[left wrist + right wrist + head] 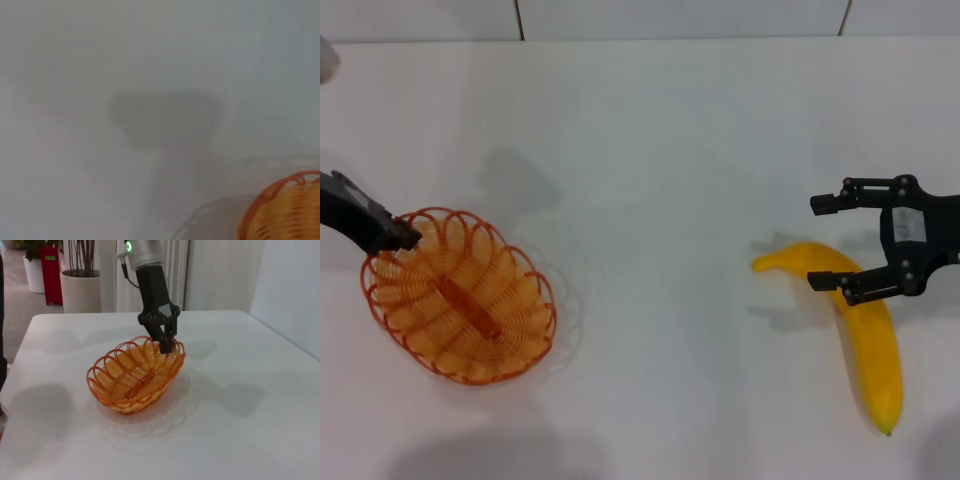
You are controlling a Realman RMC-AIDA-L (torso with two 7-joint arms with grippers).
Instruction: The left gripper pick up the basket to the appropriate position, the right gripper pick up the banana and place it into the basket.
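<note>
The orange wire basket (460, 295) sits at the left of the white table. My left gripper (400, 236) is shut on its rim at the end nearest my left side. In the right wrist view the left gripper (165, 344) pinches the basket (135, 377) rim, and that end looks tilted up. A corner of the basket (290, 210) shows in the left wrist view. The yellow banana (868, 335) lies at the right. My right gripper (832, 243) is open, with its fingers above the banana's upper end; whether it touches the banana I cannot tell.
The table meets a tiled wall at the back (640, 40). The right wrist view shows the table's far edge (30, 325), with a white plant pot (80, 290) and a red box (50, 270) on the floor beyond it.
</note>
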